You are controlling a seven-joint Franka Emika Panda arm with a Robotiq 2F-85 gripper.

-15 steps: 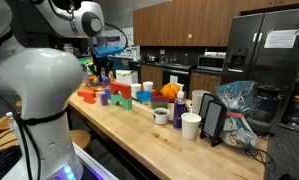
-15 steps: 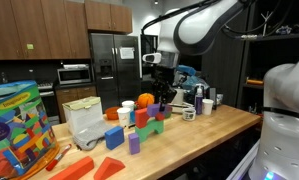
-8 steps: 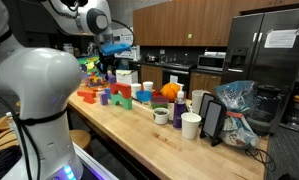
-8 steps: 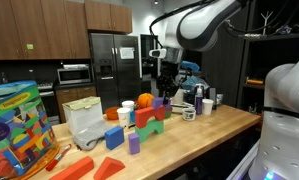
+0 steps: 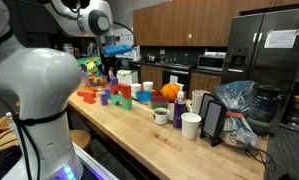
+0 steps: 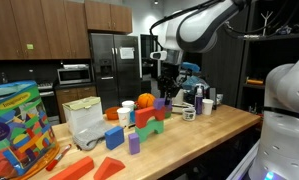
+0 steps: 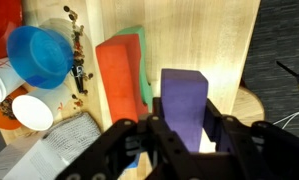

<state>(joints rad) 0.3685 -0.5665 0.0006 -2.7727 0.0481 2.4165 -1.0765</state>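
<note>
My gripper is shut on a purple block, its black fingers pressing both long sides. In the wrist view the block hangs over the wooden counter, beside a red block and a green block lying below. In both exterior views the gripper hovers above the row of coloured blocks with the purple block held at its tip.
A blue cup, a white cup and a white box lie left of the blocks. White cups, an orange object, a black stand and a plastic bag crowd the counter. A toy box stands at one end.
The arm shifted a little sideways and up with the purple block over the first half second, then stayed still. The grip has not changed.
</note>
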